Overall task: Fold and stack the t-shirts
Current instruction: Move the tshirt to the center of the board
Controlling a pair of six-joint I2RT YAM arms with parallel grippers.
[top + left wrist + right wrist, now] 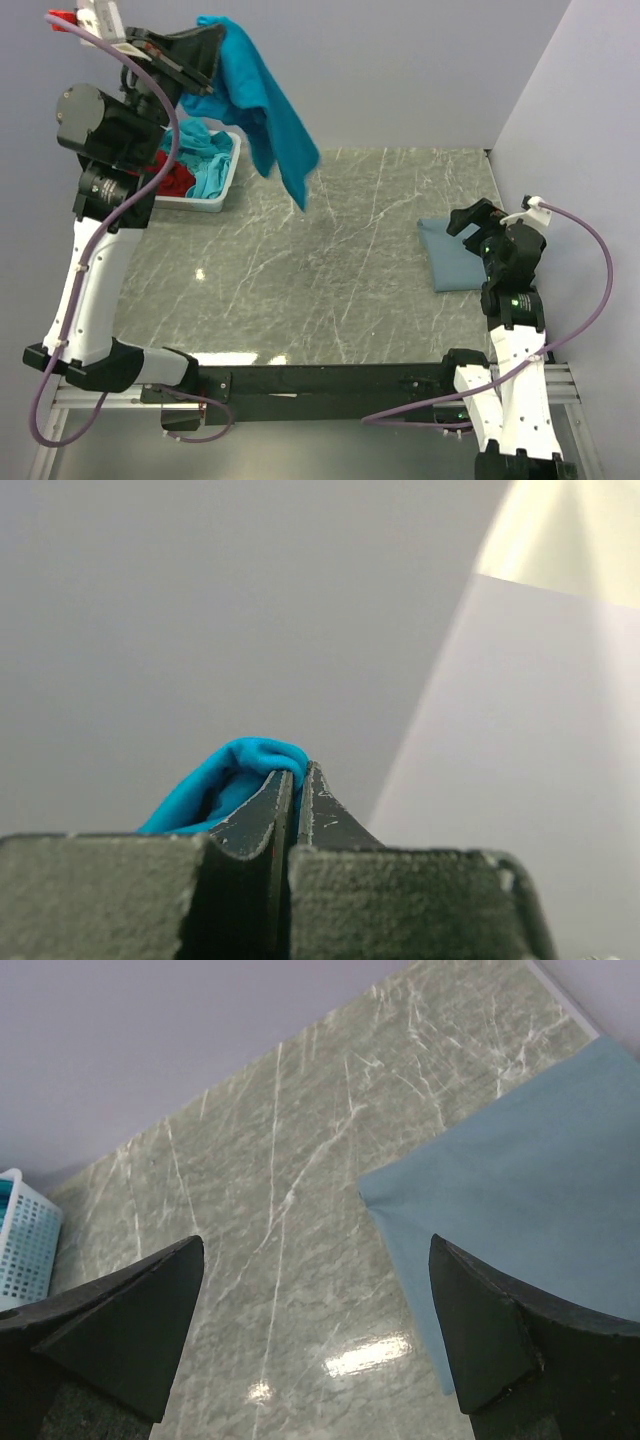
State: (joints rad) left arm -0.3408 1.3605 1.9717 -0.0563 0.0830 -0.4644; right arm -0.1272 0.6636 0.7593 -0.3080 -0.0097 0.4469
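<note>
My left gripper (205, 45) is raised high at the back left and shut on a bright teal-blue t-shirt (262, 115), which hangs from it down over the table; a fold of it shows between the shut fingers in the left wrist view (240, 770). A duller slate-blue t-shirt (455, 255) lies folded at the right of the table, also in the right wrist view (530, 1160). My right gripper (470, 220) is open and empty, hovering over that shirt's left edge. Turquoise (205, 165) and red (175, 180) t-shirts lie in the basket.
A white slatted plastic basket (222, 190) stands at the back left of the marble table (320, 270); its corner shows in the right wrist view (25, 1235). Grey walls close the back and right sides.
</note>
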